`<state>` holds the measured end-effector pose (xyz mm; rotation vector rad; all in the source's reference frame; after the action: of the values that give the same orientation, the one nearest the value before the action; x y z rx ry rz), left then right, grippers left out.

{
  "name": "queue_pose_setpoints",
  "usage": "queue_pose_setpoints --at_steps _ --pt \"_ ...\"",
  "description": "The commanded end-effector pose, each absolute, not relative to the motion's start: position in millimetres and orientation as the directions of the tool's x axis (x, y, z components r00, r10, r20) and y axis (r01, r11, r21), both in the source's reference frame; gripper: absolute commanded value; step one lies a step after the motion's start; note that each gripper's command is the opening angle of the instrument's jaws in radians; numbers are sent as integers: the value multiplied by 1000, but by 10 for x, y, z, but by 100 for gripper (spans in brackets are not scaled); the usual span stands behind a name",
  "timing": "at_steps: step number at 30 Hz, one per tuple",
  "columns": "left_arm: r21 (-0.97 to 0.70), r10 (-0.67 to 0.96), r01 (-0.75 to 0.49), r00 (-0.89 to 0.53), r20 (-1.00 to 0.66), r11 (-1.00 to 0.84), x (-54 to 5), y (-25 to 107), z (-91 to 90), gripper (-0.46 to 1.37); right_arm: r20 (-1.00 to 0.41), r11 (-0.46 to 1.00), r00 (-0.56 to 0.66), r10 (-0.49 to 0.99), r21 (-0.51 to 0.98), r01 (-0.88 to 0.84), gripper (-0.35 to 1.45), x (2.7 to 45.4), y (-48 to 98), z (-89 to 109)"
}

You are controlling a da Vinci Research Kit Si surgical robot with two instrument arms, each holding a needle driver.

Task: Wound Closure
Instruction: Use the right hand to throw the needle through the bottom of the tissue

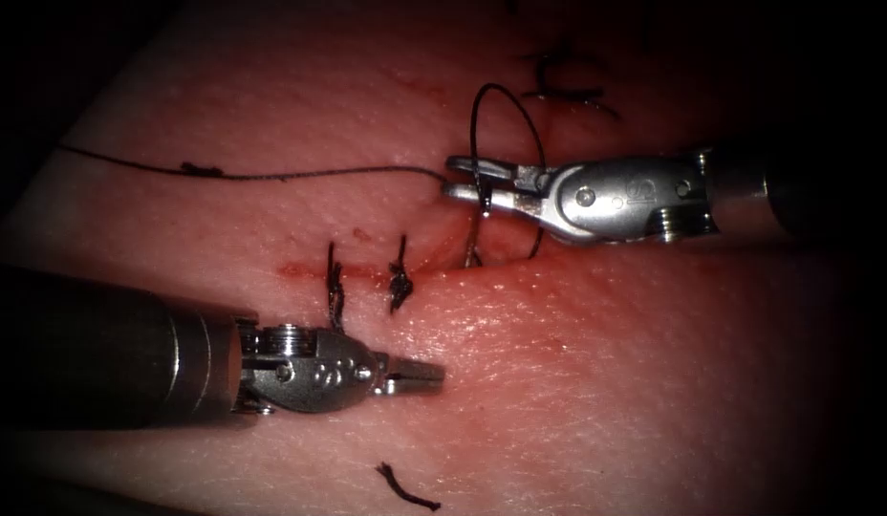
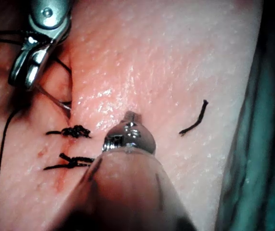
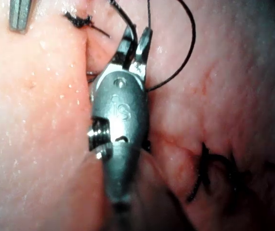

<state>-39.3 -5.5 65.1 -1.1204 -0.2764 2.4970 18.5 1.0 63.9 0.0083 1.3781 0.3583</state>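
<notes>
Fig. — Wound closure on tissue (image 1: 596, 382), seen from my console. My R tool (image 1: 477, 179) enters from the picture's right and sits over the cut (image 1: 434, 263), jaws slightly spread, w/ the thread (image 1: 271, 176) passing between them; I can't tell if they pinch it. From the jaws the thread rises in a tall loop (image 1: 506, 96) above the tool, and a long strand runs off to the left across the tissue. Below the R jaws a thin curved piece stands in the cut at approx. (image 1: 472, 250); I take it for the needle (image 1: 472, 250), tip end in the tissue, but can't tell for sure. Neither tool holds it.

My L tool (image 1: 420, 373) lies low on the near side of the cut, jaws pressed together, holding nothing, well apart from the R tool.

Two finished knots (image 1: 399, 282) w/ short cut ends sit on the cut to the left of the needle, side by side; red fluid (image 1: 300, 271) stains the cut line around them. Another knot w/ dark tails (image 1: 568, 91) lies beyond the R tool. A loose cut end of thread (image 1: 405, 487) lies on the tissue near the L tool, touching nothing
</notes>
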Motion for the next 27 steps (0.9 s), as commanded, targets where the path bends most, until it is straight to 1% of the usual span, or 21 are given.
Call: queue_pose_setpoints --at_steps 1,12,17,27 --pt "-331 424 -266 -606 -673 -905 -393 -55 652 -35 -955 944 145 261 221 -245 -35 185 12 639" --pt "-336 427 -264 -603 -674 -904 -398 -64 659 -35 -946 934 135 295 255 -252 -35 186 26 638" --pt "-343 435 -269 -601 -671 -900 -398 -64 663 -35 -920 907 119 373 334 -257 -35 188 29 639" --pt "-346 435 -265 -600 -672 -900 -393 -63 661 -35 -852 852 111 511 486 -195 -35 198 12 649"
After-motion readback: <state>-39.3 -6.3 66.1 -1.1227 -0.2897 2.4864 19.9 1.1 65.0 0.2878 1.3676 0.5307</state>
